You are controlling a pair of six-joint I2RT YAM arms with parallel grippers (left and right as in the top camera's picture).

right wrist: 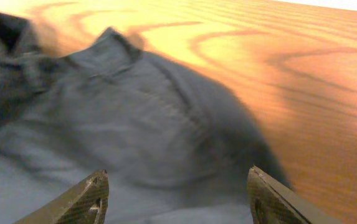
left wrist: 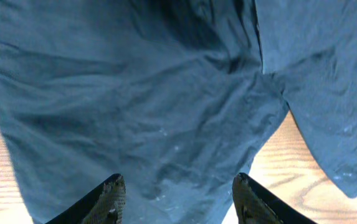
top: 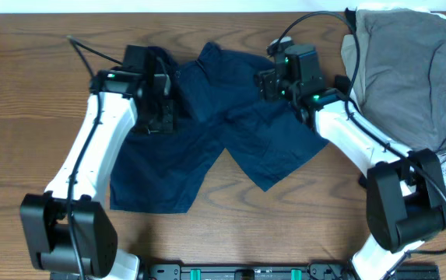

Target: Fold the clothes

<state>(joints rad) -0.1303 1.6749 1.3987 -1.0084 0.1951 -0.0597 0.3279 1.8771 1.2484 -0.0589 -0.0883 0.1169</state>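
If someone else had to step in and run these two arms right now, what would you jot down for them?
Left hand: open, holding nothing, over the left half of the dark navy cloth shorts.
Right hand: open, holding nothing, over their right side near the far edge.
Shorts lie spread on the wooden table, legs apart, waist rumpled.
Pile of grey cloth garments sits at the right.
Done: no fold visible.
Left: fold the shorts, then the pile.
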